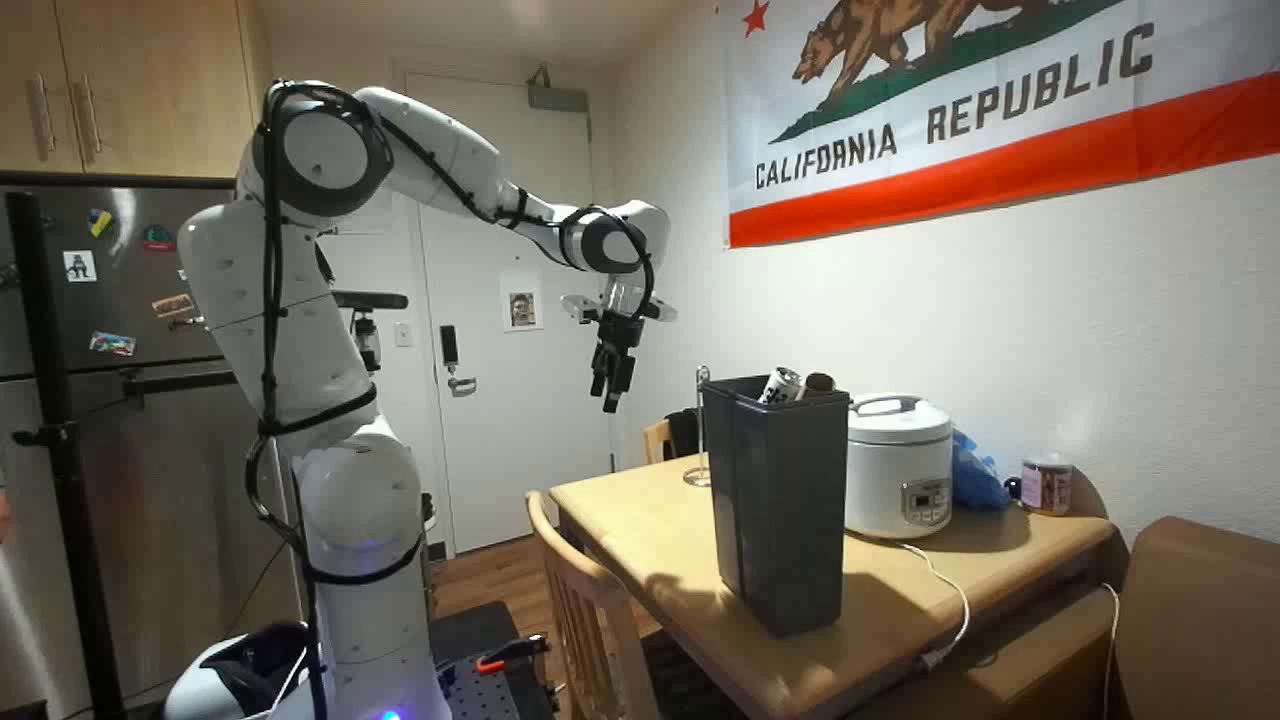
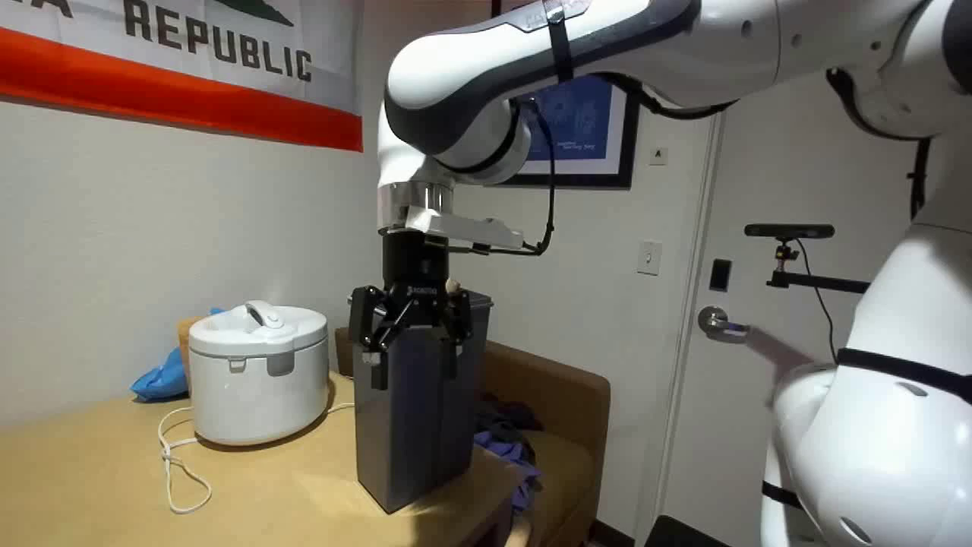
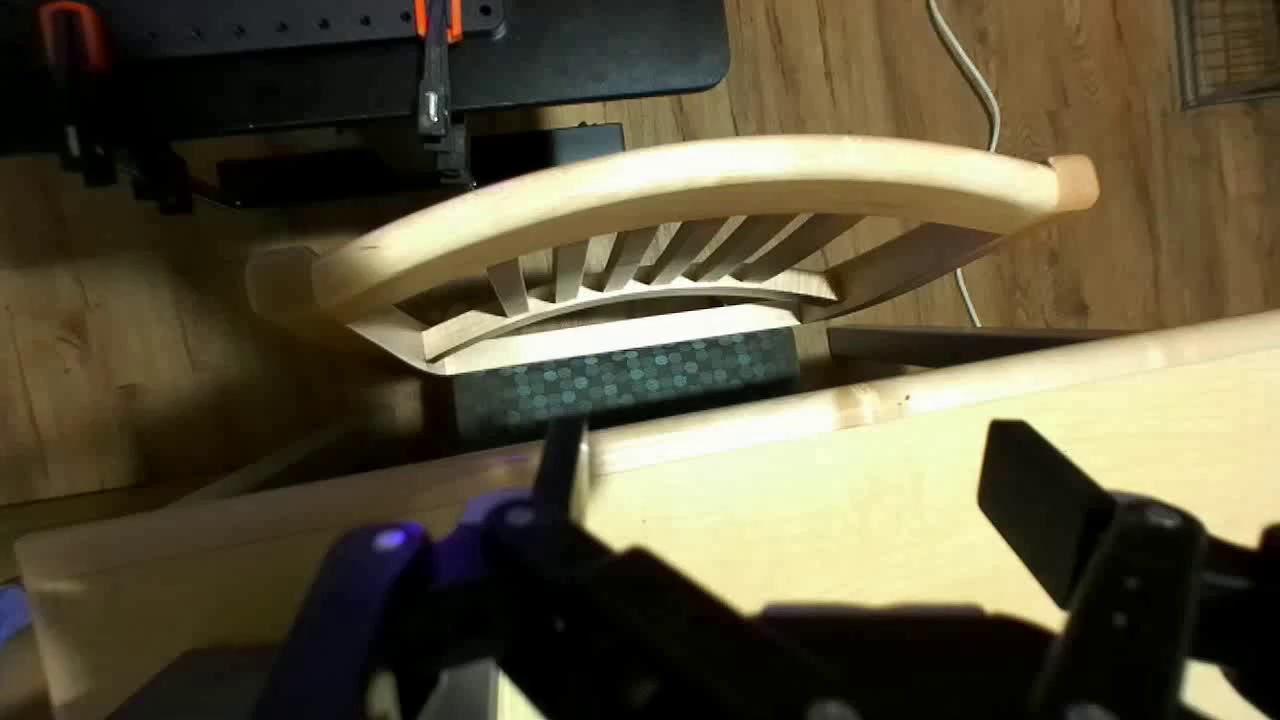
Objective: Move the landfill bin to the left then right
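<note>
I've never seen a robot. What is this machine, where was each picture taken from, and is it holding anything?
The white machine is a robot arm, steered by a person. The black part at its end is its gripper, a sort of hand. Two pictures look in from different places outside the robot. The third, the wrist view, rides on the arm and looks down at a chair and the table. On the table stand a tall grey bin, with a can poking out, and a white rice cooker; what looks like a blue bag and a jar are nearby. The gripper is open and holds nothing.
</note>
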Controlling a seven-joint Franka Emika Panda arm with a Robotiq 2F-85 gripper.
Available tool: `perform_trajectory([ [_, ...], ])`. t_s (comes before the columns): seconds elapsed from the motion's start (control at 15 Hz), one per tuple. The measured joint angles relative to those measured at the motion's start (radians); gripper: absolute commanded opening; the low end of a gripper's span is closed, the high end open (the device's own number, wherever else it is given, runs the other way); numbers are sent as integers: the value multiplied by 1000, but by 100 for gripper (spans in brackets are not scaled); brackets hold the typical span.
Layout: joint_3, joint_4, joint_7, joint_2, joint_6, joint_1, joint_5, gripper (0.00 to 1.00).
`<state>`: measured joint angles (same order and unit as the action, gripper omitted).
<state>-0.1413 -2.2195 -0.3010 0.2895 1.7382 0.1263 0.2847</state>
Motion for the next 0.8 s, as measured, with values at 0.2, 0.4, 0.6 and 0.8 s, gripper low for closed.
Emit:
perform_trajectory([
  [0.2, 0, 0, 0, 0, 0, 0, 0, 100],
  [0.4, 0, 0, 0, 0, 0, 0, -2, 100],
  [0.6, -1, 4, 10, 5, 0, 0, -36, 100],
  [0.8, -1, 9, 68, 29, -3, 0, -138, 100],
])
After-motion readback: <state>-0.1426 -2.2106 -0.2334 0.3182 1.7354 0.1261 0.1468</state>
